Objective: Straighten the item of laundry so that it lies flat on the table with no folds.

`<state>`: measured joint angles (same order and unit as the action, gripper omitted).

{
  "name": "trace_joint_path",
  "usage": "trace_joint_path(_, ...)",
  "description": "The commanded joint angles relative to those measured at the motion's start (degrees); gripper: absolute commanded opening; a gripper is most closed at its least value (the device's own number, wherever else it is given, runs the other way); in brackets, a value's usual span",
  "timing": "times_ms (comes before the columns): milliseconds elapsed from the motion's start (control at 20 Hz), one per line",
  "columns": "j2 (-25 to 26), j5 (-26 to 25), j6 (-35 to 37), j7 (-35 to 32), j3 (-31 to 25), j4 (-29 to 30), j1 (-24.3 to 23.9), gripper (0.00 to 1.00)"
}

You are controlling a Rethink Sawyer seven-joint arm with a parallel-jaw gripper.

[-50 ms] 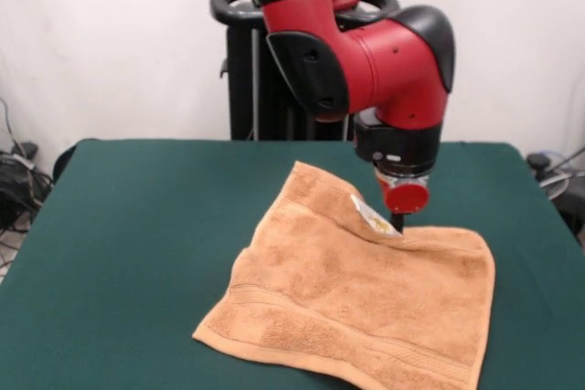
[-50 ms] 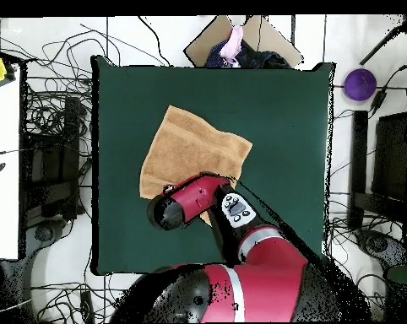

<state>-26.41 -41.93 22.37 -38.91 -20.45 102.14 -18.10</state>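
The item of laundry, a peach-orange towel, lies spread on the green table, right of centre in the front view. A woven band runs along its near edge. Its far edge is puckered and slightly raised where a small white tag sticks up. My gripper reaches straight down onto that far edge, right beside the tag. Its fingers are closed below the red wrist. In the overhead view the towel shows on the table, and my arm covers its far edge and the gripper.
Wide green tabletop stretches left of the towel. Cables lie on the floor around the table. A cardboard box sits beyond the far edge, and a purple round object lies off the right side.
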Motion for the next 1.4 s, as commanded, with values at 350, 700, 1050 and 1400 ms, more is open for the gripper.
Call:
trace_joint_path(350,-2.74,2.03,-3.73,-10.20,-2.19,2.11,-4.08,0.00)
trace_joint_path(700,-8.61,3.33,-3.86,-11.53,-2.76,8.88,-5.23,0.00)
trace_joint_path(1050,-3.44,1.39,-14.50,-19.96,6.50,6.34,0.42,0.00)
trace_joint_path(1400,-2.11,6.81,-24.71,-24.46,18.40,5.21,7.92,0.00)
